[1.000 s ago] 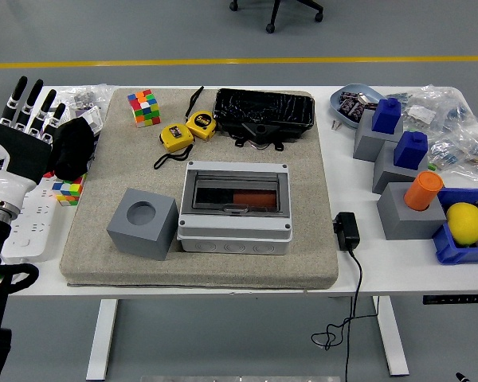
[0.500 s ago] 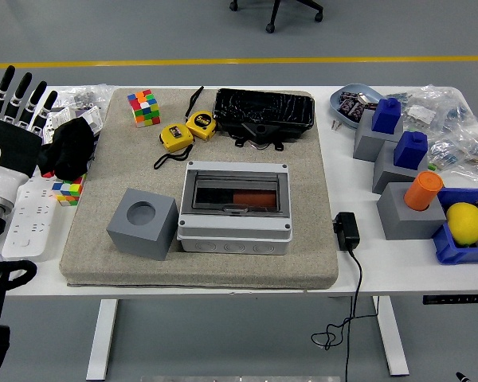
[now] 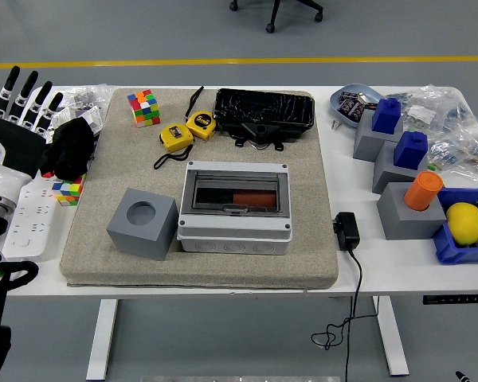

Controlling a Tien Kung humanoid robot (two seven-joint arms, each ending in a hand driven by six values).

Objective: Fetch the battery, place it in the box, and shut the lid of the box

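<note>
From the head view I judge the job about done: the box (image 3: 235, 207) sits mid-mat with its lid down and one reddish block, likely the battery (image 3: 253, 196), behind the window (hard to confirm), my left hand (image 3: 17, 119) off left with fingers spread and empty, beside a black cloth.

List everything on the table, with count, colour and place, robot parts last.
box: 1, grey, smoky lid shut, mat centre
cube block: 1, grey, holed, left of box
tape measures: 2, yellow, mat rear
puzzle cubes: 2, multicoloured, mat rear left and table left
black tray: 1, mat rear
adapter: 1, black, right of mat
lemon: 1, yellow, blue bin, right
orange cylinder: 1, on grey block, right
left hand: 1, black, open, left edge
</note>
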